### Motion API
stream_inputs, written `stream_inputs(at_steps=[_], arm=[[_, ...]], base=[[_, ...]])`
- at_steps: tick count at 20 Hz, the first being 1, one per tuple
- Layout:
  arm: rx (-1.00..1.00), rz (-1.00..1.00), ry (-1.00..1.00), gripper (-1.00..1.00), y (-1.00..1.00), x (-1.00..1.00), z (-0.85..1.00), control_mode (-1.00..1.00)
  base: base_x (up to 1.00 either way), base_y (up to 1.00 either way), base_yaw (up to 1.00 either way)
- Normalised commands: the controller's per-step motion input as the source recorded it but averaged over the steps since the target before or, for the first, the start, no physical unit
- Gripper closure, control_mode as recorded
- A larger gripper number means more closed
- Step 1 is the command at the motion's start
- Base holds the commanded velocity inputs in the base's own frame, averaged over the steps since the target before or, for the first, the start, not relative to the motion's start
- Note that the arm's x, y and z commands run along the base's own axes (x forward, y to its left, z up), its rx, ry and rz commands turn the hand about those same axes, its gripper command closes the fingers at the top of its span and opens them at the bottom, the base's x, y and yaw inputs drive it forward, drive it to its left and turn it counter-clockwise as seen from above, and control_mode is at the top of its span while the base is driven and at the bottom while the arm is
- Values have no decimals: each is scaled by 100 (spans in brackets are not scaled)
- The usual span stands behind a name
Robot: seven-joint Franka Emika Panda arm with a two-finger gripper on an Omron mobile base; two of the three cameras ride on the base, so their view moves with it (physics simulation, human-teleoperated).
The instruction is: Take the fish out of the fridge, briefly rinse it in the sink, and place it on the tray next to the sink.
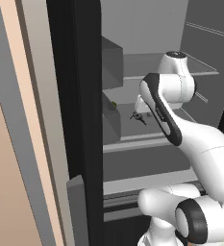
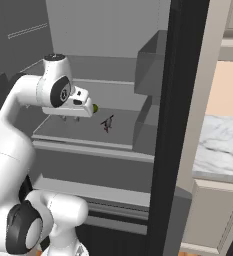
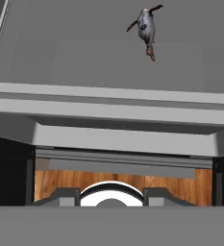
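Dark fingertips of the gripper (image 3: 111, 196) are seen low in the centre of the hand view, standing well apart with nothing between them. From there outward, pale shelf edges of the fridge (image 3: 108, 115) cross the middle of the frame, and the fish (image 3: 146, 28) is found lying at the upper right on a grey shelf, well apart from the fingers. In the left base view the fish (image 1: 138, 116) is seen at centre, just left of the white arm, and in the right base view (image 2: 107, 123) at centre. It is judged light, slender, probably somewhat slippery and soft-bodied; hold is best taken across the thicker mid-body, not the thin fins or tail.
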Motion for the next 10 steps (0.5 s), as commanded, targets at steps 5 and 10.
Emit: stream_inputs(at_steps=[5, 10], arm=[[3, -3, -1, -100, -8, -21, -1, -100], [0, -3, -1, -100, -24, -14, -13, -100]], base=[[0, 0, 0], [0, 0, 0]])
